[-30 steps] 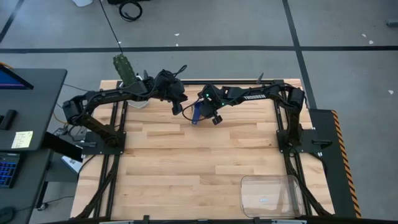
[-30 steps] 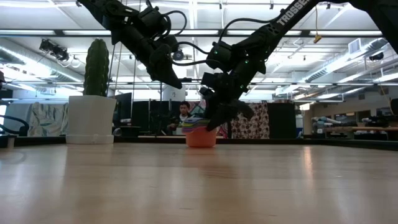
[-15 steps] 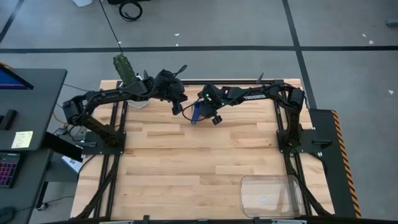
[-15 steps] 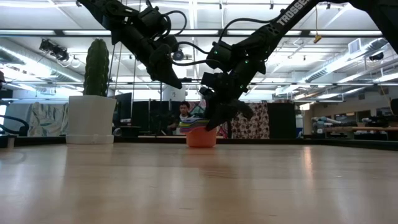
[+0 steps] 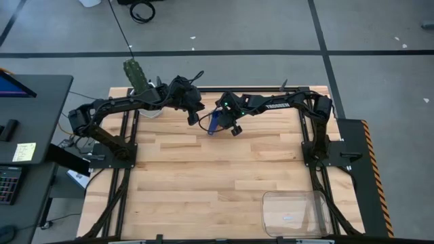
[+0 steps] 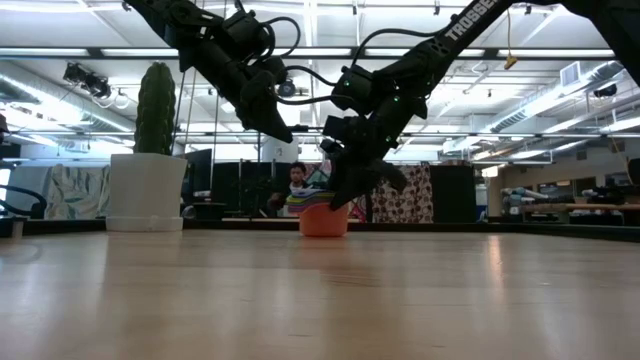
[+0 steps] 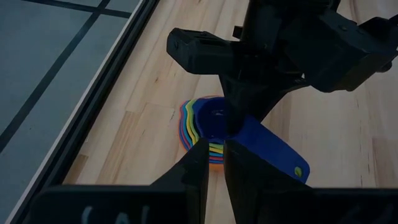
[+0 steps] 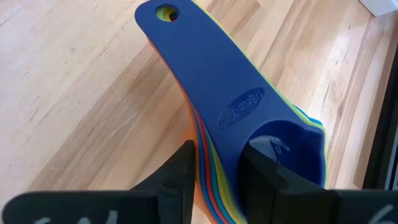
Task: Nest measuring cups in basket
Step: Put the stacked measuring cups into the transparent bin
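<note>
Measuring cups [image 7: 208, 127] sit already nested in one stack — dark blue on top, orange at the base — on the wood near the table's far edge, well apart from the basket [image 5: 296, 212] at the near right corner. Across the last second the stack has not shifted, but the right gripper [image 8: 217, 165] has narrowed its jaws about the bundled handles, one finger [image 8: 180, 174] on each side, now pinching or all but pinching them. Grip appears nearly set, so carrying to the basket looks next — left gripper [image 7: 213, 152] hovers just above, jaws almost pressed together, holding nothing.
</note>
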Robot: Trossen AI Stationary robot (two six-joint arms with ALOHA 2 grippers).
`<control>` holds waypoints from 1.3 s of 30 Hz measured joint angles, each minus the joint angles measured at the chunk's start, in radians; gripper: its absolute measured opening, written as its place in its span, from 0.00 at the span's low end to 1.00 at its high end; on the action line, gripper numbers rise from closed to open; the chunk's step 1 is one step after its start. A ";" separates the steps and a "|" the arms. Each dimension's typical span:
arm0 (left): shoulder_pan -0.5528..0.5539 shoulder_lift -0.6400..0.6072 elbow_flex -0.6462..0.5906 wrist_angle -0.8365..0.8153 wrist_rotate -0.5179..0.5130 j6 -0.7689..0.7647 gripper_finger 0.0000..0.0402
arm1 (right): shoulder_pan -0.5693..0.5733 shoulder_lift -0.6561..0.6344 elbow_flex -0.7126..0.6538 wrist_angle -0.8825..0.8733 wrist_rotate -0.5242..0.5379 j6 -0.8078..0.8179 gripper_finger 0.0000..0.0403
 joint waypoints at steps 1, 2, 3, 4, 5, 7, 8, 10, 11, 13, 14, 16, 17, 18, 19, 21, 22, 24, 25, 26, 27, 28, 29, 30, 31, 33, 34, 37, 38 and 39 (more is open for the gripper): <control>0.000 0.000 0.000 0.000 0.000 0.000 0.13 | 0.000 0.000 0.000 0.000 0.000 0.000 0.25; 0.000 0.000 0.000 0.000 0.000 0.000 0.13 | 0.000 0.000 0.000 0.000 0.000 0.000 0.25; 0.000 0.000 0.000 0.000 0.000 0.000 0.13 | 0.000 0.000 0.000 0.000 0.000 0.000 0.25; 0.000 0.000 0.000 0.000 0.000 0.000 0.13 | 0.000 0.000 0.000 0.000 0.000 0.000 0.25; 0.000 0.000 0.000 0.000 0.000 0.000 0.13 | 0.000 0.000 0.000 0.000 0.000 0.000 0.25; 0.000 0.000 0.000 0.000 0.000 0.000 0.13 | 0.000 0.000 0.000 0.001 0.000 0.000 0.25; 0.000 0.000 0.000 0.000 0.000 0.000 0.13 | 0.000 0.000 0.000 0.003 0.003 0.002 0.25; 0.000 0.000 0.000 0.000 0.000 0.000 0.13 | 0.000 0.001 0.000 0.013 0.012 0.021 0.25; 0.000 0.000 0.000 0.000 0.000 0.000 0.13 | 0.000 0.002 0.000 0.017 0.014 0.027 0.25; 0.000 0.000 0.000 0.000 0.000 0.000 0.13 | 0.000 0.002 0.000 0.019 0.014 0.039 0.25; 0.000 0.000 0.000 0.000 0.000 0.000 0.13 | 0.000 0.002 0.000 0.019 0.014 0.041 0.25; 0.000 0.000 0.000 0.000 0.000 0.000 0.13 | 0.000 0.002 0.000 0.019 0.014 0.042 0.25; 0.000 0.000 0.000 0.000 0.000 0.000 0.13 | 0.001 0.002 0.000 0.019 0.015 0.042 0.25; 0.000 0.000 0.000 0.000 0.000 0.000 0.13 | 0.001 0.002 0.000 0.019 0.015 0.042 0.25; 0.000 0.000 0.000 0.000 0.000 0.000 0.13 | 0.001 0.002 0.000 0.019 0.015 0.044 0.25; 0.000 0.000 0.000 0.000 0.000 0.000 0.13 | 0.001 0.002 0.000 0.019 0.016 0.051 0.25; 0.000 0.000 0.000 0.000 0.000 0.000 0.13 | 0.001 0.002 0.000 0.018 0.016 0.055 0.25; 0.000 0.000 0.000 0.000 0.000 0.000 0.13 | 0.002 0.002 0.000 0.017 0.016 0.066 0.25; 0.000 0.000 0.000 0.000 0.000 0.000 0.13 | 0.003 0.002 0.000 0.015 0.016 0.068 0.25; 0.000 0.000 0.000 0.000 0.000 0.000 0.13 | 0.004 0.000 0.000 0.013 0.016 0.068 0.25; 0.000 0.000 0.000 0.000 0.000 0.000 0.13 | 0.006 -0.002 0.000 0.008 0.018 0.068 0.25; 0.000 0.000 0.000 0.000 0.000 0.000 0.13 | 0.007 -0.002 0.000 0.004 0.020 0.069 0.25; 0.000 0.000 0.000 0.000 0.000 0.000 0.13 | 0.009 -0.003 0.000 0.003 0.023 0.070 0.25; 0.000 0.000 0.000 0.000 0.000 0.000 0.13 | 0.010 -0.005 0.000 -0.005 0.024 0.070 0.25; 0.000 0.000 0.000 0.000 0.000 0.000 0.13 | 0.013 -0.008 0.000 -0.017 0.026 0.070 0.25; 0.000 0.000 0.000 0.000 0.000 0.000 0.13 | 0.018 -0.009 0.001 -0.032 0.038 0.071 0.25; 0.000 0.000 0.000 0.000 0.000 0.000 0.13 | 0.019 -0.010 0.002 -0.037 0.042 0.072 0.25; 0.000 0.000 0.000 0.000 0.000 0.000 0.13 | 0.021 -0.011 0.002 -0.044 0.048 0.080 0.25; 0.000 0.000 0.000 0.000 0.000 0.000 0.13 | 0.022 -0.011 0.003 -0.046 0.050 0.086 0.25; 0.000 0.000 0.000 0.000 0.000 0.000 0.13 | 0.022 -0.010 0.011 -0.060 0.052 0.093 0.24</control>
